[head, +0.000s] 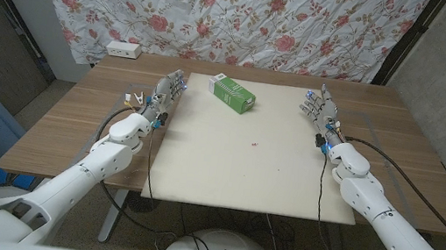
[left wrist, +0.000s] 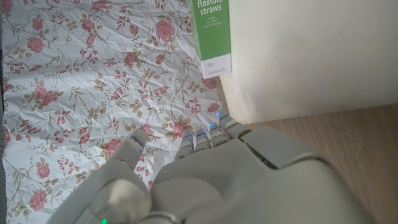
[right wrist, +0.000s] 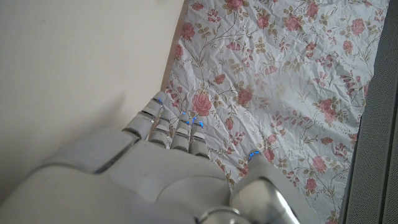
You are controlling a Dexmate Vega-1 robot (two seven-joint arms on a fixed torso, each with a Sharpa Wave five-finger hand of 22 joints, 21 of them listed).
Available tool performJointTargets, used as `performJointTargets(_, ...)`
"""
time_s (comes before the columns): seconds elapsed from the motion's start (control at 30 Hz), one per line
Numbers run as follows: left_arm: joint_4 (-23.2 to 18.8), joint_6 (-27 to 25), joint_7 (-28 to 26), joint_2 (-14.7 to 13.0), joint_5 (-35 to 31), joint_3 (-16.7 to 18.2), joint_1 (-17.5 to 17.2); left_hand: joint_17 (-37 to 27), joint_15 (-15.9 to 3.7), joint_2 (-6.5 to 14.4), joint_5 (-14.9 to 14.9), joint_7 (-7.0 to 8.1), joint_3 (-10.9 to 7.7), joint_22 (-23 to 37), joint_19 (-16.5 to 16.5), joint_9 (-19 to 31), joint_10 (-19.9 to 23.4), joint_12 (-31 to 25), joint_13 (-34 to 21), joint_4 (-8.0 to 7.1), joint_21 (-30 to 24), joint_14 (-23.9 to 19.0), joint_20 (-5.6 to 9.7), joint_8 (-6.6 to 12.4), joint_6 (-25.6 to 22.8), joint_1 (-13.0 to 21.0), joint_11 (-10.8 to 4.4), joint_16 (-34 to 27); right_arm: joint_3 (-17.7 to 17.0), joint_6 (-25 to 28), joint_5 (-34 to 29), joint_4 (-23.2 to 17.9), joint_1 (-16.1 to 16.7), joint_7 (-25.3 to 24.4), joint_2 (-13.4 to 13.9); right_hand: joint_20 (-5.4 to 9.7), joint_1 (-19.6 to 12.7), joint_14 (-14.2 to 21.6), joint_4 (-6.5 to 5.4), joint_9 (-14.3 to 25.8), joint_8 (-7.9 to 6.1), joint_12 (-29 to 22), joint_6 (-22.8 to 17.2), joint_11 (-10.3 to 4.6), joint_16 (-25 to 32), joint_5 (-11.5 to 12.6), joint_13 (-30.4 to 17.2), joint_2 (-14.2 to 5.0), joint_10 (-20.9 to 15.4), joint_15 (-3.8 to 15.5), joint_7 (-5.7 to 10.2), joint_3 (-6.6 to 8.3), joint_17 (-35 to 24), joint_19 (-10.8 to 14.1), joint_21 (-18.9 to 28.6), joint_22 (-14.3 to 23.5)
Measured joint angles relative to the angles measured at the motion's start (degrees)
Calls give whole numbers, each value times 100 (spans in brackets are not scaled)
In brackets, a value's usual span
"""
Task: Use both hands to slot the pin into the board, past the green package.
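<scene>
A green package [head: 234,93] is seen at the far end of a cream board [head: 243,168]. The left hand [head: 168,92] and right hand [head: 320,107] are held open at its sides.

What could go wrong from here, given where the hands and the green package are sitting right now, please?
1. The pin is only a small dark speck on the cream board, apart from both hands, so pinching it may fail.
2. The green package lies at the board's far edge, nearer the left hand; a sweep inward could knock it.
3. The right hand holds nothing at the opposite edge, so the two hands must converge and might collide.
</scene>
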State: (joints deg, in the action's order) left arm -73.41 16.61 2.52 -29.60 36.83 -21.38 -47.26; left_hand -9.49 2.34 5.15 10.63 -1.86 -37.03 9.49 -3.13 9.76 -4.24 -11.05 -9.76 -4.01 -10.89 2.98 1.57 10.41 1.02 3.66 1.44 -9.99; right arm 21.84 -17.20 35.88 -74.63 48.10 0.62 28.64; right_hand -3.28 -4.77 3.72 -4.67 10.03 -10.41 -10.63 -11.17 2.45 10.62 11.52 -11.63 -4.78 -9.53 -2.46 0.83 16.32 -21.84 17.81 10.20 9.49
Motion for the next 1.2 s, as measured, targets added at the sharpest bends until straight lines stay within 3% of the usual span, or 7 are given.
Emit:
performJointTargets(0.5, -287, -155, -100, -166, -158, -45, 13, 1, -44, 0, 0, 1, -46, -1, -17, -1, 54, 0, 1, 1, 0, -45, 18, 0, 0, 0, -53, 0, 48, -56, -256, -180, 108, -302, -14, 42, -11, 41, 63, -1, 0, 0, -19, 0, 20, 45, 19, -11, 0, 41, 20, 63, 81, 41, 0, -1)
performJointTargets(1.03, -306, -226, -210, -176, -236, -57, -9, 2, -103, 0, 0, 12, -120, -1, -79, -1, 177, -21, 2, 40, 0, -104, 18, 0, -53, 0, -134, -22, 137, 144, -914, -850, 282, -694, 403, 82, -122, 133, 168, -2, -41, -40, -123, -41, 41, 45, 46, -44, -82, 72, 0, 164, 192, 81, 41, -2)
performJointTargets(1.2, -189, -182, -199, -133, -247, -66, 43, 2, -123, 0, 0, 63, -133, -2, -110, -2, 199, -21, 2, 54, 0, -124, 48, 0, -103, 0, -155, -22, 204, 304, -1217, -1114, 317, -827, 583, 104, -250, 133, 281, -2, -41, -40, -145, -63, 41, 45, 46, -51, -104, 72, 23, 208, 241, 8, 35, -2)
